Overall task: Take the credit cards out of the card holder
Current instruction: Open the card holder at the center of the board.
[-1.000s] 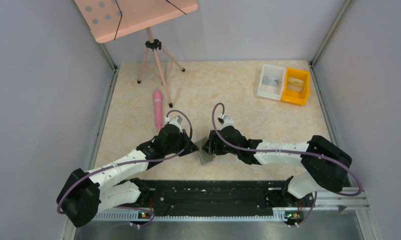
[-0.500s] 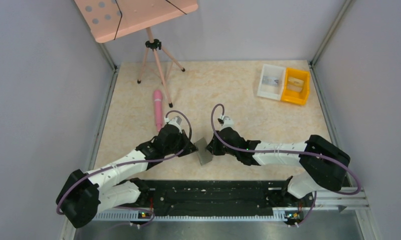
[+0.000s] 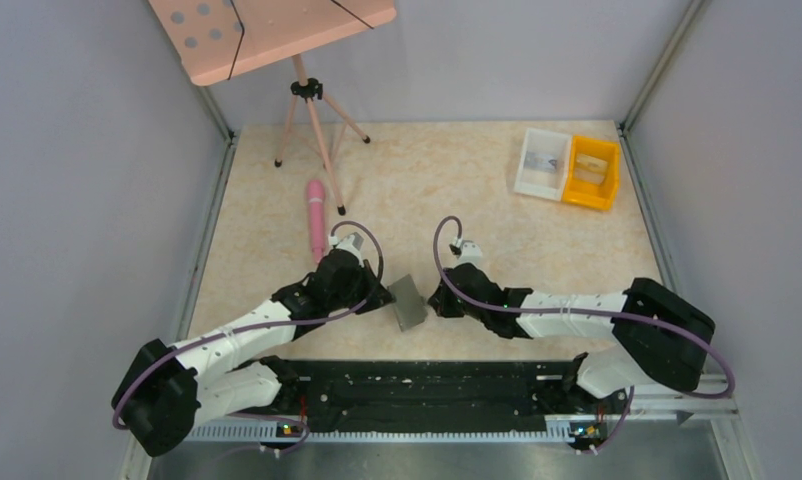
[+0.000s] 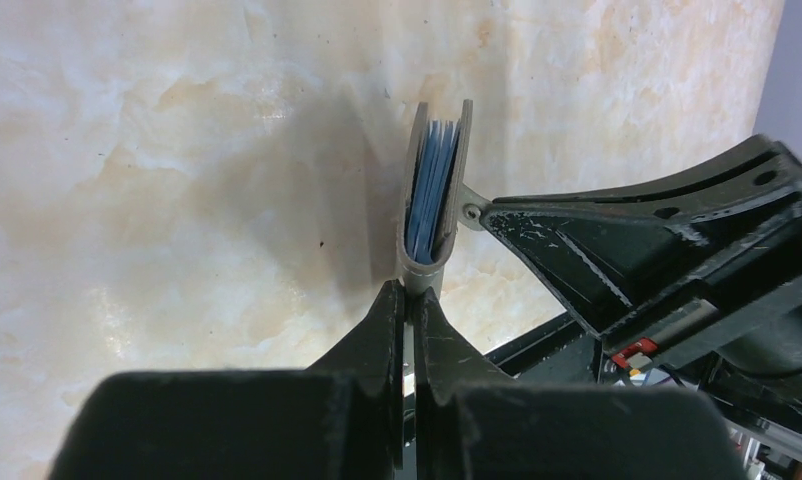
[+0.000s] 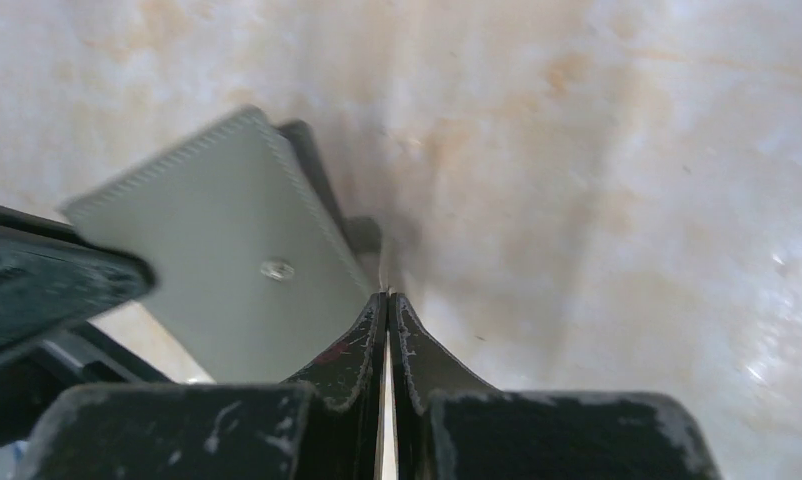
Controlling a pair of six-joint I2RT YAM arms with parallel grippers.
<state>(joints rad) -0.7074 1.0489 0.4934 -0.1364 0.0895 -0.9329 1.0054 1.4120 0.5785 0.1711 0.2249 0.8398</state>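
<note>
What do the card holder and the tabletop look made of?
The card holder looks like matte grey leather or imitation leather: stitched edges, a small metal snap stud. The tabletop is a smooth, faintly glossy beige surface with marble-like veining, perhaps laminate or printed sheet; which one cannot be told.

Table (image 3: 477, 190): tripod (image 3: 304, 90), maybe pen (image 3: 317, 215), white bin (image 3: 537, 190), yellow bin (image 3: 589, 200).

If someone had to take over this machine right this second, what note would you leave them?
Left gripper: shut on the card holder, pinching its folded spine.
Right gripper: shut, tips beside the holder's outer panel, no card seen between them.
Cards: blue, inside the holder, which gapes slightly.
Done: holder gripped.
Left: pull every card out.
</note>
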